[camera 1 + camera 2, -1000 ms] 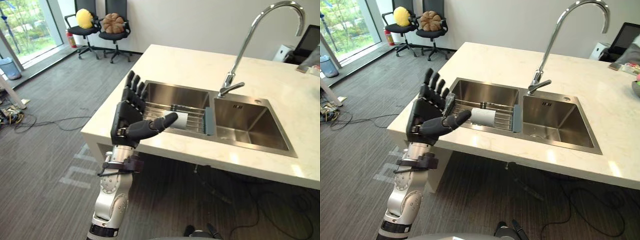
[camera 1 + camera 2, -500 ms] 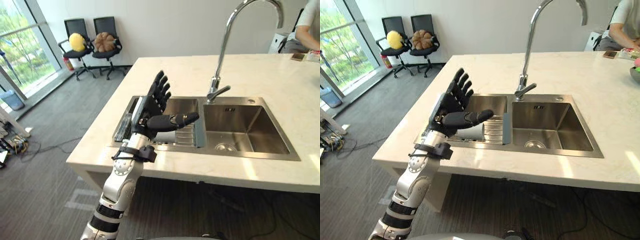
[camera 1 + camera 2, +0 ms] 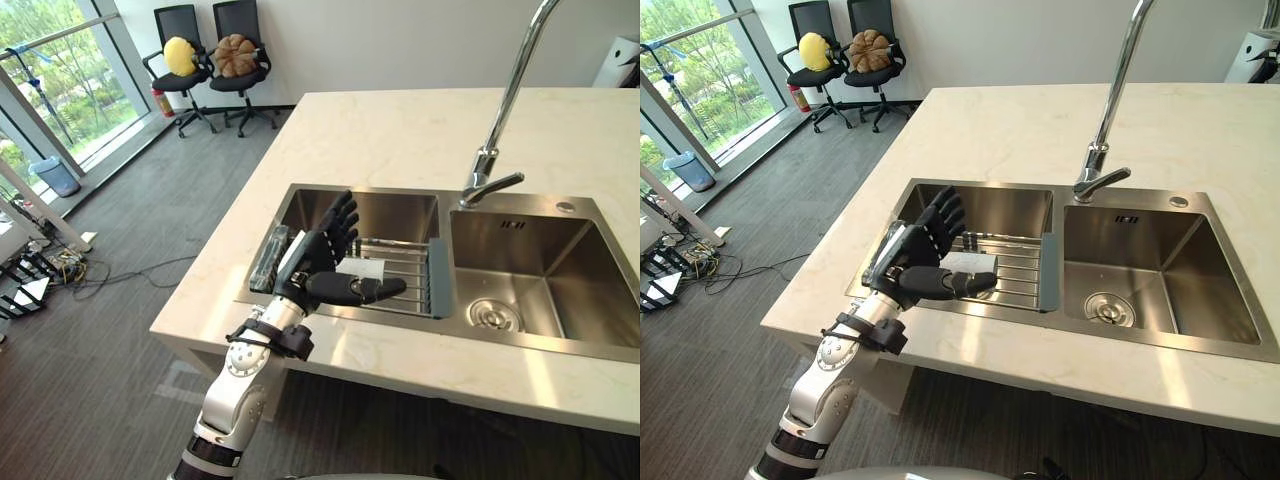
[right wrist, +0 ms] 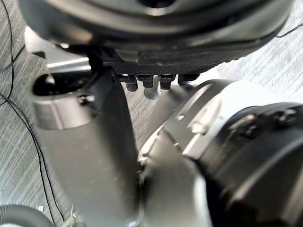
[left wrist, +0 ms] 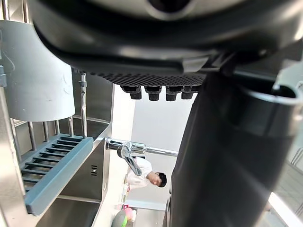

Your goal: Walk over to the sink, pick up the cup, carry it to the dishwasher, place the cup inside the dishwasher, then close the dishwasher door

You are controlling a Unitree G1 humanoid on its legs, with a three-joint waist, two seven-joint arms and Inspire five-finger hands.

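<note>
A pale grey cup (image 3: 364, 268) lies on its side on the wire rack (image 3: 405, 270) in the left basin of the steel sink (image 3: 300, 199). My left hand (image 3: 318, 250) is open, low over that basin. Its fingers are straight, pointing away past the cup's left end, and the thumb (image 3: 362, 290) stretches along the cup's near side. In the left wrist view the cup (image 5: 38, 80) stands close beside the palm, with no finger curled round it. My right hand (image 4: 85, 156) hangs low over the carpet, fingers relaxed.
A tall curved faucet (image 3: 500, 125) rises behind the divider between the basins. The rack has a blue-grey end piece (image 3: 437, 285), and another slotted one is at its left. Two office chairs (image 3: 210, 55) stand far left. A person (image 5: 151, 178) sits beyond the counter.
The camera has shifted. My left hand has come down from above the counter's front edge into the left basin, beside the cup.
</note>
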